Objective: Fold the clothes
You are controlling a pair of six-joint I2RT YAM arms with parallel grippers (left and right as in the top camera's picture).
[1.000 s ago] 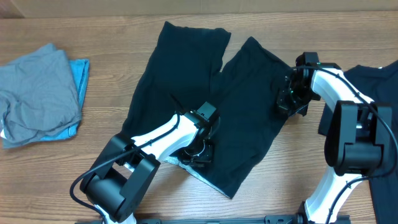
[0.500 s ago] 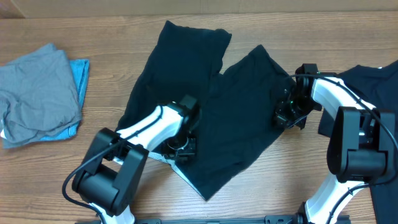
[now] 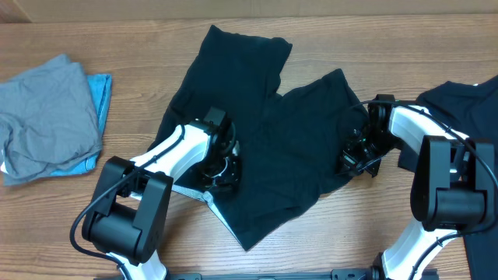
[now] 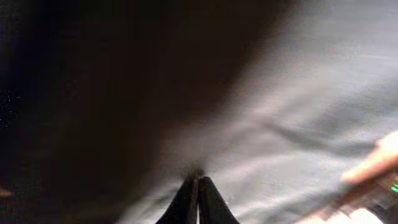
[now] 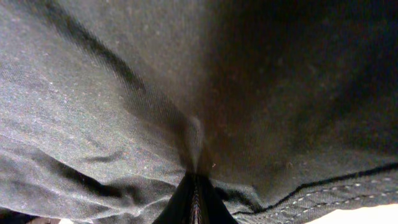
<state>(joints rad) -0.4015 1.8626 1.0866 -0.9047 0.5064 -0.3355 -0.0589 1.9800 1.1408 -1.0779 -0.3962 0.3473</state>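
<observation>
A pair of black pants (image 3: 264, 140) lies spread across the middle of a wooden table (image 3: 117, 47), its 2 wide legs pointing toward the far edge and its waist end toward the robot, as 2 arms work on it from either side. The left gripper (image 3: 222, 167) sits low on the near-left part of the pants, close to the garment's edge, where a pale strip of hem or lining shows just beside it. In the left wrist view, which is blurred, the 2 fingers are pressed tip to tip (image 4: 198, 182) with dark cloth gathered right at their point, so the jaws are closed narrow on the fabric. The right gripper (image 3: 354, 159) is down on the right-hand edge of the pants, below the right leg. Its wrist view shows the fingers (image 5: 194, 180) drawn fully together, with creases of the black weave running into the pinch and a stitched hem crossing the lower right corner of the frame. At the left end of the table, well apart from the pants, a grey garment (image 3: 47, 117) lies in a loose heap on top of a light-blue piece (image 3: 99, 93), whose edge shows along the heap's right and near sides. A second black garment (image 3: 467, 101) lies at the right edge of the table, beyond the right arm, partly cut off by the frame.
</observation>
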